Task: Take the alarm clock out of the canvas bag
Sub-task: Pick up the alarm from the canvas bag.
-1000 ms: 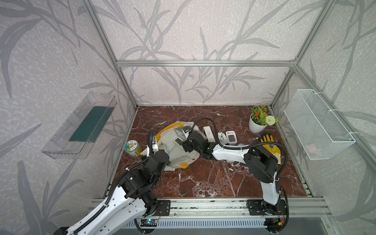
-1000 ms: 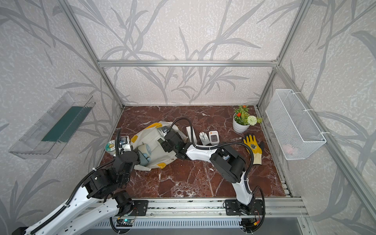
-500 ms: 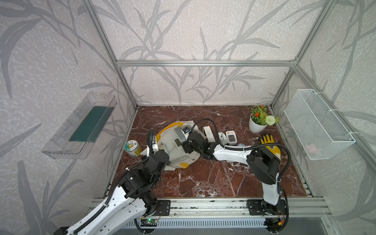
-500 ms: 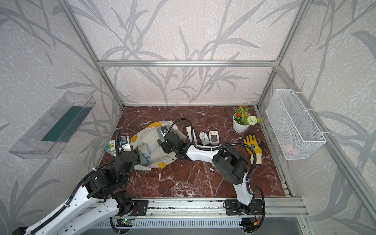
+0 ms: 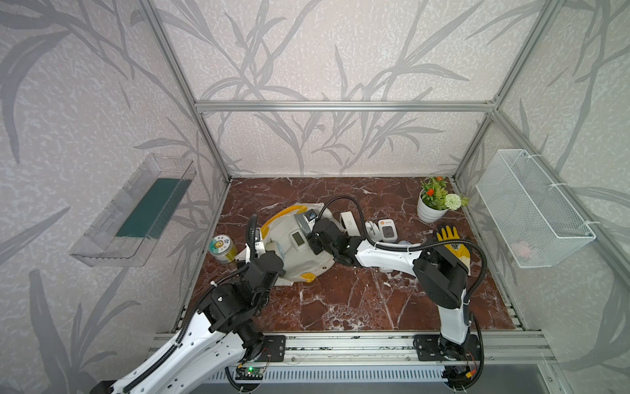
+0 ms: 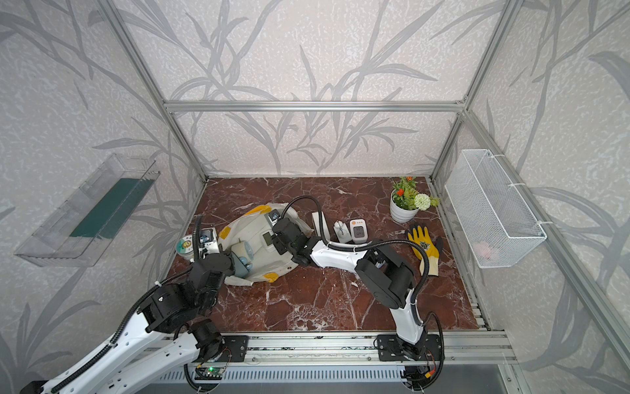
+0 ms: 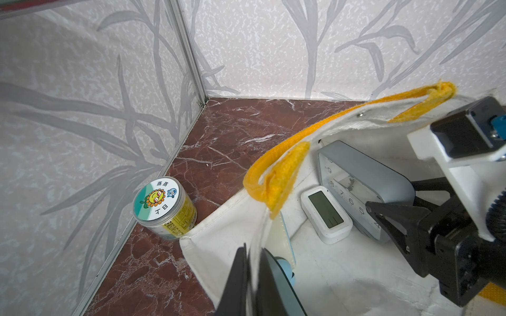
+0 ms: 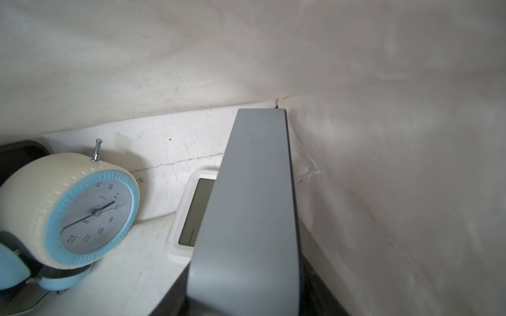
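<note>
Three clocks sit inside the canvas bag (image 7: 227, 235), which lies on the bench (image 5: 341, 300) with its mouth held open. A grey alarm clock (image 7: 364, 175) stands on edge beside the canvas wall, a small white digital clock (image 7: 325, 210) lies just beside its face, and a round cream-and-blue clock (image 8: 82, 216) rests close by the left gripper (image 7: 253, 276). That gripper is pinched together on the bag's rim, lifting it so the opening gapes. The right gripper (image 7: 394, 197) reaches inside with one jaw across the grey alarm clock's face and the other behind its body; whether they press it yet I cannot tell. I judge the step in hand to be securing that clock. To do it well, the jaws should meet the flat front and back squarely, and deep enough that they do not nip only a corner. The clock should then come straight back through the mouth, clear of the yellow handle (image 7: 276, 177) and without dragging the digital clock along. The left arm ought to hold the rim high so the canvas cannot sag onto the load.
</note>
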You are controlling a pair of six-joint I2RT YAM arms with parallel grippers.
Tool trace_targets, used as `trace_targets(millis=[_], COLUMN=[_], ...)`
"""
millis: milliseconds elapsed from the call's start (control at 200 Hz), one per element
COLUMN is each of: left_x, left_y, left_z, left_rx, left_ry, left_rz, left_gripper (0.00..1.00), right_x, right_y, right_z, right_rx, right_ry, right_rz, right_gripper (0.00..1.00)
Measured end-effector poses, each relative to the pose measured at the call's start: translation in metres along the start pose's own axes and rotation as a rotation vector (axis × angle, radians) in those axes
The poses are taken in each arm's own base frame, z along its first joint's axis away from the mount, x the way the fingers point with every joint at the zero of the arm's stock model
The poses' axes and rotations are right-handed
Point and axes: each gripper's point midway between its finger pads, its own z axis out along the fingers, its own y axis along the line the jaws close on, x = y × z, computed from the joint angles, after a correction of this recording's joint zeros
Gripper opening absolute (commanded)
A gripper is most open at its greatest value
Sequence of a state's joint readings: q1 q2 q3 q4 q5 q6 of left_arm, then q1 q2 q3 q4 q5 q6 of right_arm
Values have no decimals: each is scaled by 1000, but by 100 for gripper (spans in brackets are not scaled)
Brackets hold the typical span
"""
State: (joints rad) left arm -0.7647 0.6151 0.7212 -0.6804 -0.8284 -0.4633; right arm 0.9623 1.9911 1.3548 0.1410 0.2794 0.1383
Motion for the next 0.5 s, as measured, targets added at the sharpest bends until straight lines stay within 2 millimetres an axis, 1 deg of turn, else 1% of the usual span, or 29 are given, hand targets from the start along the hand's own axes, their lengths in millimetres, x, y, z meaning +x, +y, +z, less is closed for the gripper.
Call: trace_targets(millis=[170,500], left_x=[0,0], left_y=[0,1], left_z=[0,1], left_rx=[-2,-17], left_ry=[-1,0], left_rz=[0,5], left_gripper=[0,0], right_x=[3,7], right_y=[0,5], right_z=[0,-8], right_rx=[-4,-45], right_ry=[0,-5], right_rz=[-12,-37], right_gripper=[42,27])
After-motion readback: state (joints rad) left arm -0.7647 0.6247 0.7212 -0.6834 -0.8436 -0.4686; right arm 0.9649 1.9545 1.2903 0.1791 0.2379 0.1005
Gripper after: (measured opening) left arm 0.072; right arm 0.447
